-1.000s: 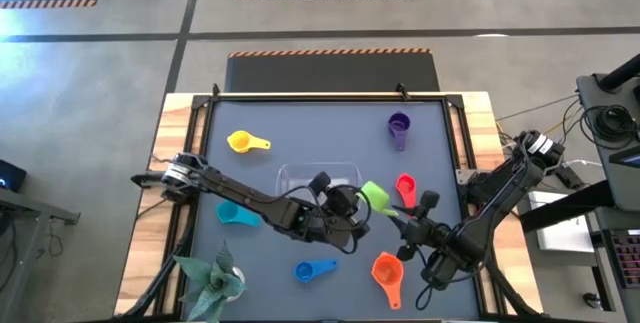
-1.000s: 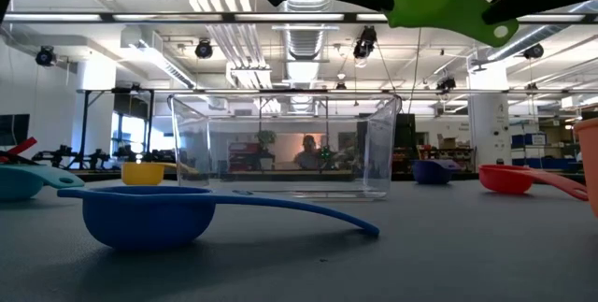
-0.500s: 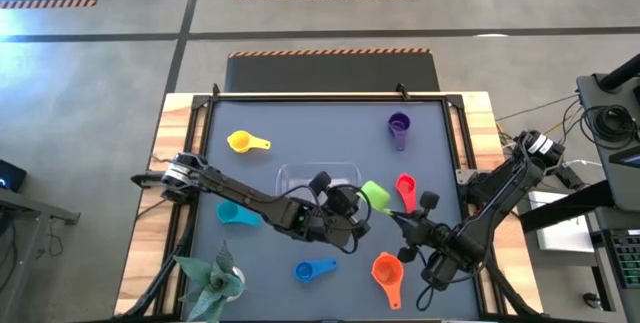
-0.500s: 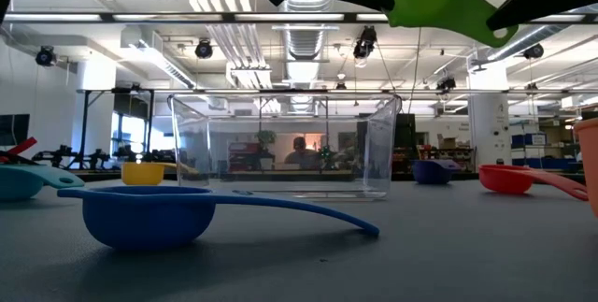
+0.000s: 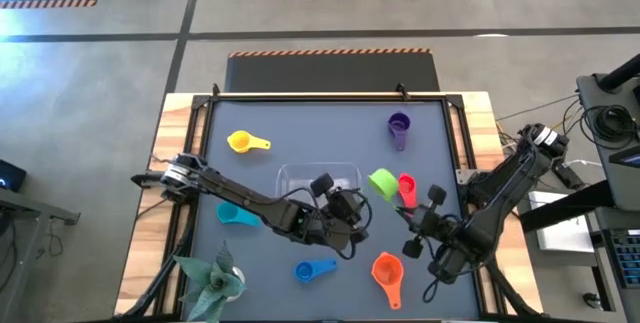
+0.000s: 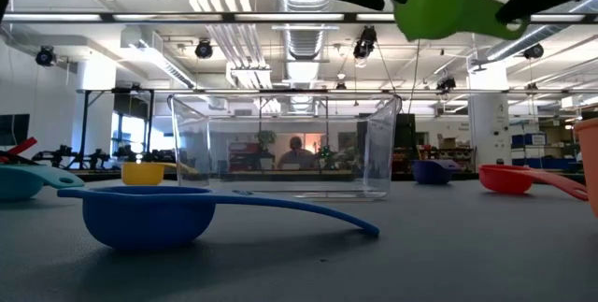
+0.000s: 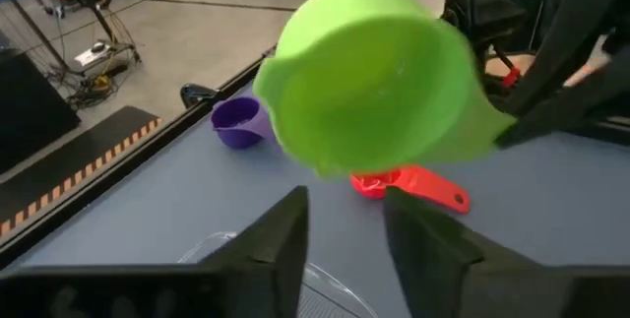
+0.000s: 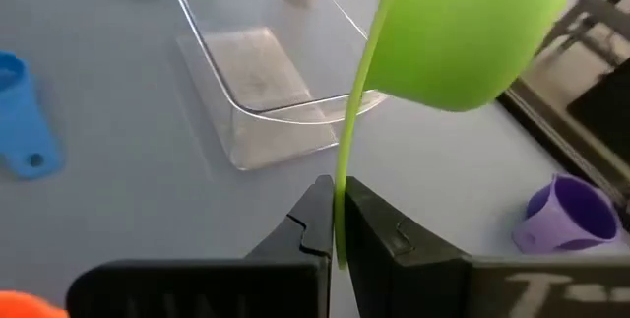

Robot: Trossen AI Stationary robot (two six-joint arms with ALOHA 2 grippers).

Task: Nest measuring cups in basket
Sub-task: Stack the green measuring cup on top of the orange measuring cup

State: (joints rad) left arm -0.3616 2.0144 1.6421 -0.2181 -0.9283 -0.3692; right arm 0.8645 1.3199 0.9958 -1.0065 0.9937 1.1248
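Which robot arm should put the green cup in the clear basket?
The right: its gripper is already shut on the green cup's handle, held up beside the empty basket. The left gripper is open, holding nothing.

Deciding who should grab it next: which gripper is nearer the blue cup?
Left. The left gripper hangs open just up-table and right of the blue cup; the right gripper, fingers shut on the green cup's handle, is farther right.

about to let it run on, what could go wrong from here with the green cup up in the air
The right gripper pinches the green cup only by its thin handle edge, so it may twist or slip out. The cup hangs beside the basket, not over it; an early release could land it on the red cup. The left gripper waits close by, open, and could bump it.
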